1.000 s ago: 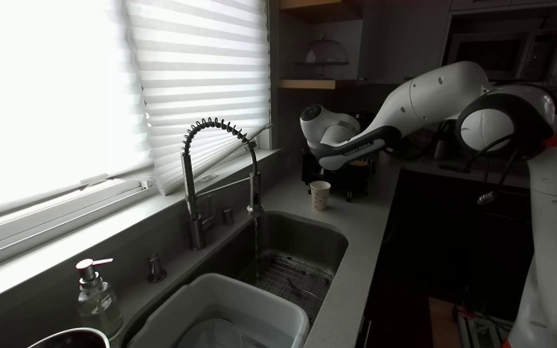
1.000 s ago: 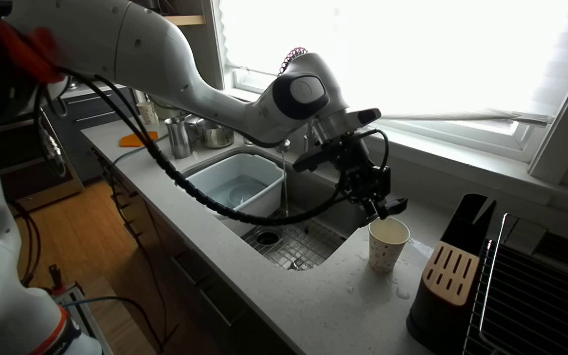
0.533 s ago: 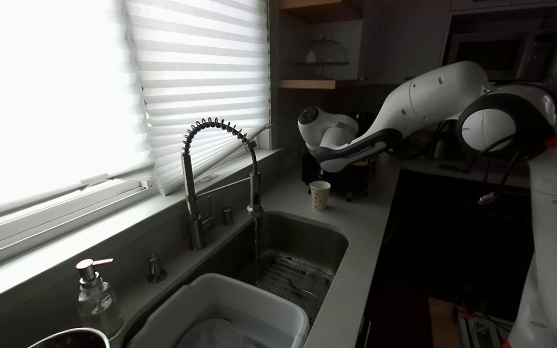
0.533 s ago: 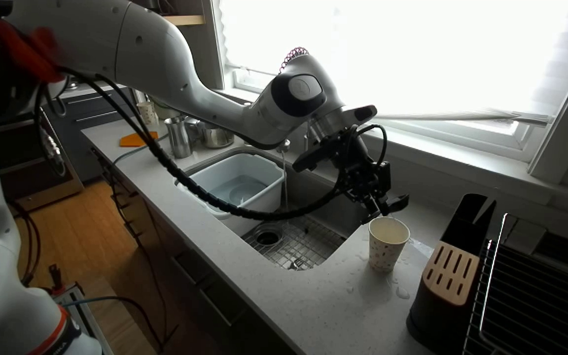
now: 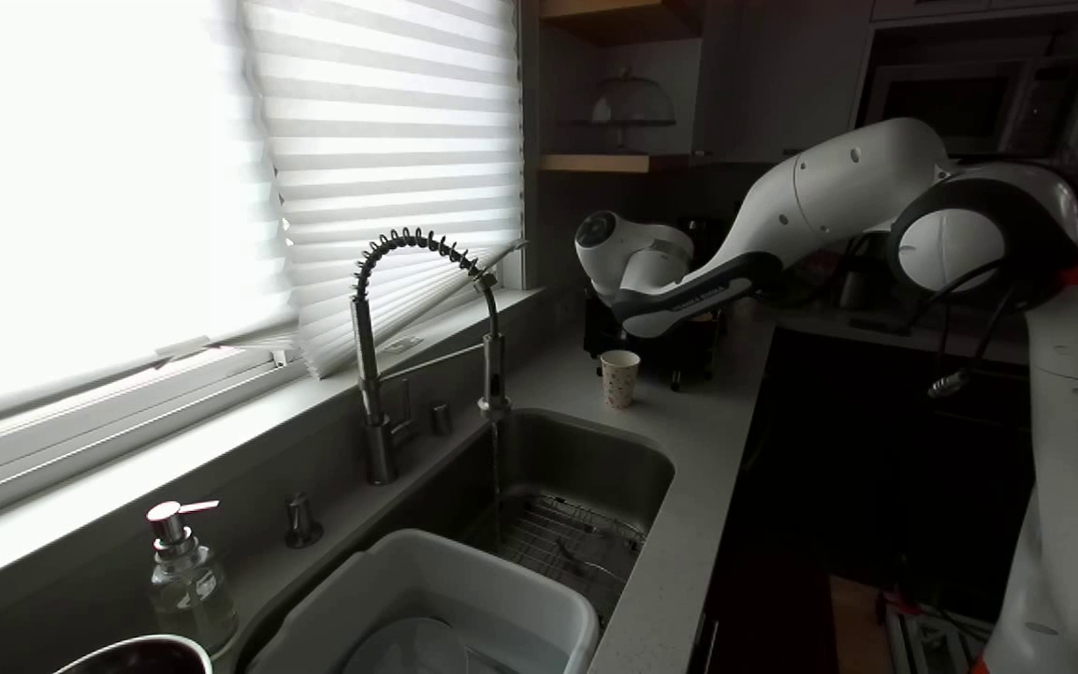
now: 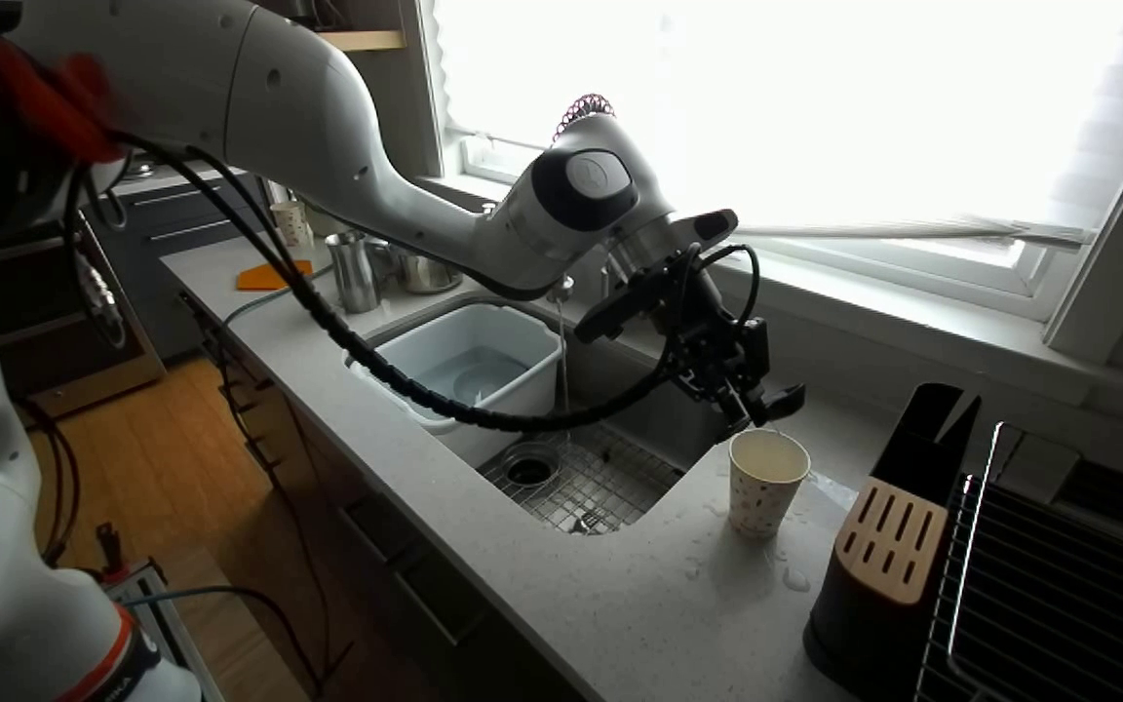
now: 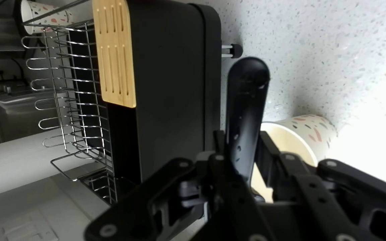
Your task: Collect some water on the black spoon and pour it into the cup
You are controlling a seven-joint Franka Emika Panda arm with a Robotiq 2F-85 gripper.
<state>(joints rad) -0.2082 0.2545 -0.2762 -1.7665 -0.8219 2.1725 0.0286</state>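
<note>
Black spoon [image 7: 246, 100] pinched in the gripper [image 7: 243, 143], just above the cup [image 6: 766, 485], far end mostly hidden. Apparently at the pouring step; next, probably tip fully, clear of the rim.

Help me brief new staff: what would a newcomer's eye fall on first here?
Probably the white robot arm over the counter and the glaring window blind, in both exterior views. In the wrist view, the black spoon stands out mid-frame, gripped between the fingers, with the speckled cup partly behind. Water falling into the sink from the coiled faucet shows in both exterior views.
</note>
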